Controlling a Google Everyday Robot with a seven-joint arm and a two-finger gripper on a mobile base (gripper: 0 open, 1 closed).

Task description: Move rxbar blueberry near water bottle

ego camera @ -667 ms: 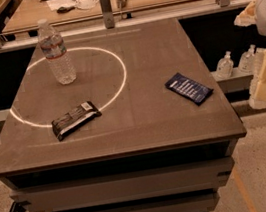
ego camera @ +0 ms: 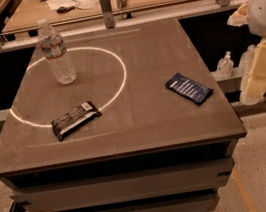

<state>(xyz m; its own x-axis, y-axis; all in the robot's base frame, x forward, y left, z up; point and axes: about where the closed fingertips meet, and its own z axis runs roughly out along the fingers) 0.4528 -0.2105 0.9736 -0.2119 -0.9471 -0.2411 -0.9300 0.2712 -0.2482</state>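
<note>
The rxbar (ego camera: 189,88) lies flat on the right part of the bench (ego camera: 167,127), turned on a slant, outside the white ring (ego camera: 124,71) marked on the top. The bottle (ego camera: 56,52) stands upright at the far left, inside the ring, white cap on. It is clear, and how full it is cannot be told. Bottle and rxbar are well apart, with most of the ring between them. A black bar (ego camera: 76,119) lies across the ring's near edge, at the front left.

The gripper (ego camera: 262,73) hangs off the bench's right side, beyond its edge and touching nothing. It is spread wide.

Behind it, on a lower ledge to the right, stand two small bottles (ego camera: 225,65) with white caps. What is in them cannot be told.
</note>
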